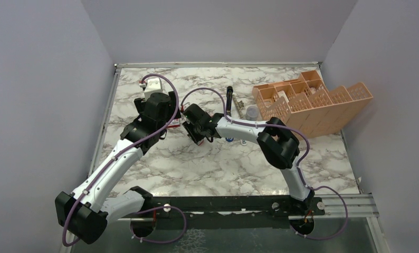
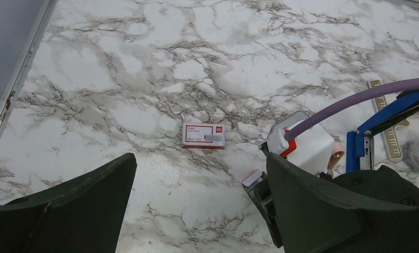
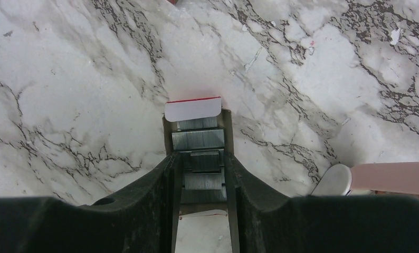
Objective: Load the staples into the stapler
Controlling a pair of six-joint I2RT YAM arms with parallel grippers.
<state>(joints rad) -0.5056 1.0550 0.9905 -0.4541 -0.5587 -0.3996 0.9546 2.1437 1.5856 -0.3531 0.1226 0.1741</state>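
Observation:
My right gripper [image 3: 201, 158] is part open at the small dark tray [image 3: 226, 132], just above the marble. Silvery-grey staples [image 3: 198, 139] lie in the tray, with a white flap [image 3: 192, 109] at its far end. The red-and-white box [image 2: 203, 136] lies flat on the table ahead of my left gripper [image 2: 199, 163], which is open and empty. The blue stapler [image 2: 356, 150] lies at the right, partly hidden by the right arm. In the top view the two grippers, left [image 1: 169, 120] and right [image 1: 190, 125], are close together, with the stapler [image 1: 229, 99] behind the right arm.
An orange divided basket [image 1: 313, 100] stands at the back right, with a small clear cup [image 1: 252, 112] beside it. A thin perforated metal strip [image 2: 388, 138] lies next to the stapler. Walls close the table on three sides.

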